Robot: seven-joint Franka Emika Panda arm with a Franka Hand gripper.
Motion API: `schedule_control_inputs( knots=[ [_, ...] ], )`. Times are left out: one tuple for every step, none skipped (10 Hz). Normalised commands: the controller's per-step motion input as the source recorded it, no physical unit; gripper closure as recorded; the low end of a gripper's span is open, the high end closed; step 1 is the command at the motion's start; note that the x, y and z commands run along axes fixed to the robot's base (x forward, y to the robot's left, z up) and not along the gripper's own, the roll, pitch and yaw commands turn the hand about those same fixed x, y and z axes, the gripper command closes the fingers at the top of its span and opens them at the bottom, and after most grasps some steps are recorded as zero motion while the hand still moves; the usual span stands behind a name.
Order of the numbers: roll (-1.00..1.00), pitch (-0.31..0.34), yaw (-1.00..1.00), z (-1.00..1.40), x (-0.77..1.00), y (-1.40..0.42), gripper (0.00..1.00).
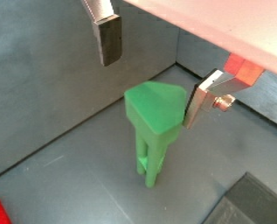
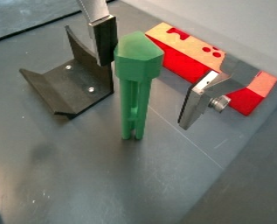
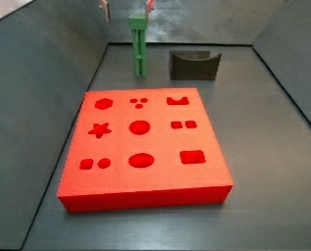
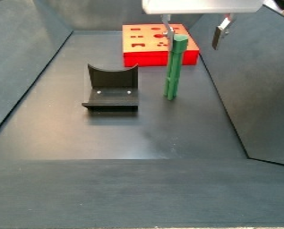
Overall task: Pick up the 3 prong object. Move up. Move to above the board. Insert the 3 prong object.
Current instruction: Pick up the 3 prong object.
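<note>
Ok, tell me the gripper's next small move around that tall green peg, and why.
Probably lower the open gripper a little further: in both wrist views its flat silver fingers stand apart on either side of the blocky head of the tall green peg, which stands upright on the floor, ungrasped.

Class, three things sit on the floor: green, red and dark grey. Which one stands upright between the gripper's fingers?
The green 3 prong object: it stands upright between the gripper fingers, while the red board and dark grey block lie aside.

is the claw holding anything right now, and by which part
Nothing is held. The open claw straddles the head of the upright 3 prong object, one finger right against it.
</note>
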Motion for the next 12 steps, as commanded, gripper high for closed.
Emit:
schedule_control_inputs(
  knots=[
    [-0.11,-0.097,-0.09,-0.09,0.13,-0.18,0.00],
    [-0.09,-0.070,-0.07,-0.07,0.08,-0.12,0.00],
    [-0.07,-0.057,-0.07,-0.07,0.08,-0.09,0.00],
    [-0.07,-0.067,-0.11,-0.13,0.07,-0.09,0.00],
    [-0.05,-0.079,-0.11,-0.22,0.05,-0.05,0.00],
    [-0.05,-0.063,-0.06,-0.21,0.01,0.00,0.00],
    [-0.05,-0.036,0.00,-0.17,0.00,0.00,0.00],
    [-0.04,-0.013,0.00,-0.13,0.00,0.02,0.00],
    [-0.03,-0.011,0.00,-0.10,0.00,0.00,0.00],
    [0.00,0.000,0.00,-0.05,0.00,0.00,0.00],
    [0.00,0.000,0.00,-0.06,0.00,0.00,0.00],
    [0.00,0.000,0.00,-0.03,0.00,0.00,0.00]
  ],
)
